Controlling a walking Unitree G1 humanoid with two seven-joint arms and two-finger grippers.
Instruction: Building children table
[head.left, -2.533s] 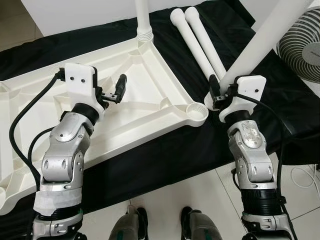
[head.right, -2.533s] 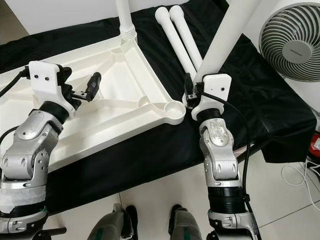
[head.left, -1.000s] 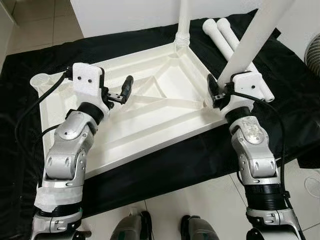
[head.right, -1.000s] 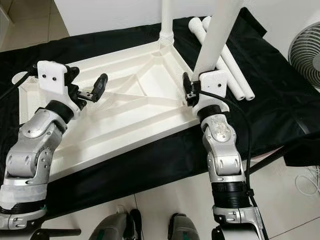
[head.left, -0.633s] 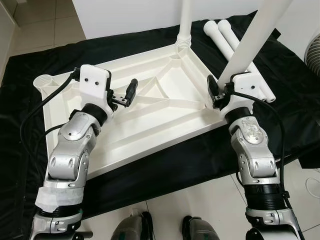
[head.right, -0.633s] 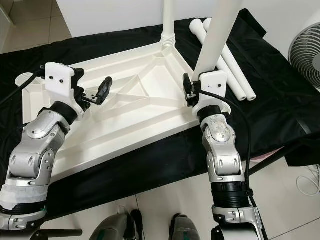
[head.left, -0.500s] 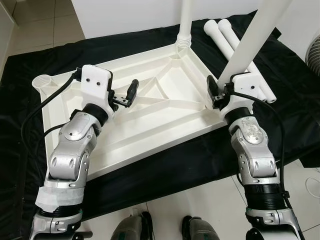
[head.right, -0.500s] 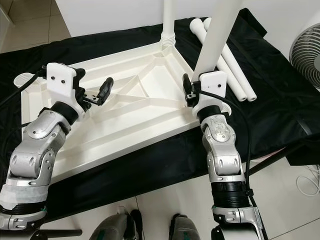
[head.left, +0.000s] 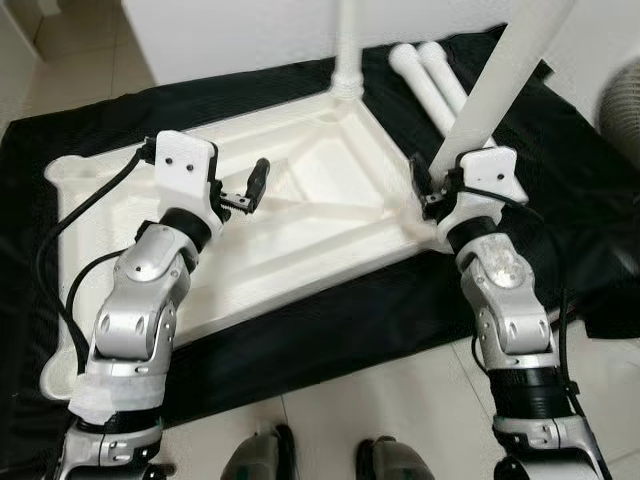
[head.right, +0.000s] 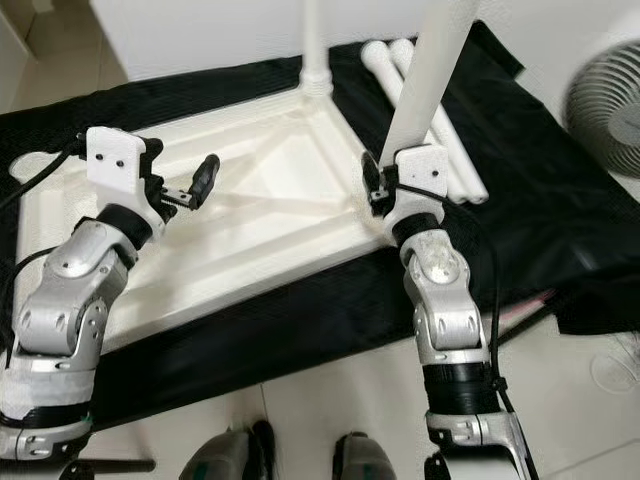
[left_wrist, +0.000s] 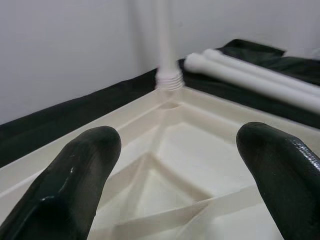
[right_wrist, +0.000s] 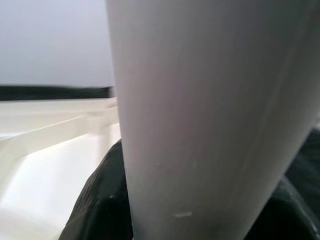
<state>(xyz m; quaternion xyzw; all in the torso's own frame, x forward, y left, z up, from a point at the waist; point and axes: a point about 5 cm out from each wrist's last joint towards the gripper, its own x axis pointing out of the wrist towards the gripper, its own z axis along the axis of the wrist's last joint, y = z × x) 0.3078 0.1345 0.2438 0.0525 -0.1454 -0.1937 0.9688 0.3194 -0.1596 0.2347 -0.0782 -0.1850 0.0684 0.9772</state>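
From the left eye, a white plastic tabletop (head.left: 300, 215) lies upside down on a black cloth (head.left: 330, 320) spread over a table above pale floor tiles (head.left: 400, 400). One white leg (head.left: 348, 45) stands upright in the tabletop's corner at 12 o'clock. Two spare legs (head.left: 432, 85) lie side by side on the cloth at 1 o'clock, beyond the tabletop. The right gripper (head.left: 428, 190) sits at the tabletop's 3 o'clock corner, clenched around the lower end of a slanted leg (head.left: 495, 85) that rises toward 1 o'clock. The left gripper (head.left: 245, 190) hovers above the ribbed underside toward 9 o'clock, its fingers spread and grasping nothing. Black cables (head.left: 60, 260) loop beside the left arm.

From the right eye, a fan (head.right: 605, 100) with a round grille stands at 2 o'clock on the far side of the cloth; any writing on its hub is too blurred to read. The robot's feet (head.right: 290, 460) stand on the tiles at 6 o'clock.

At the left wrist, two black fingertips (left_wrist: 75, 175) sit well apart, with the tabletop's ribs between them, the standing leg's threaded base at the far corner, and the spare legs lying beyond it on the cloth. A plain white wall (left_wrist: 60, 50) is behind.

At the right wrist, the slanted leg presses close between the black fingers (right_wrist: 100, 200), with the tabletop's rim to one side.
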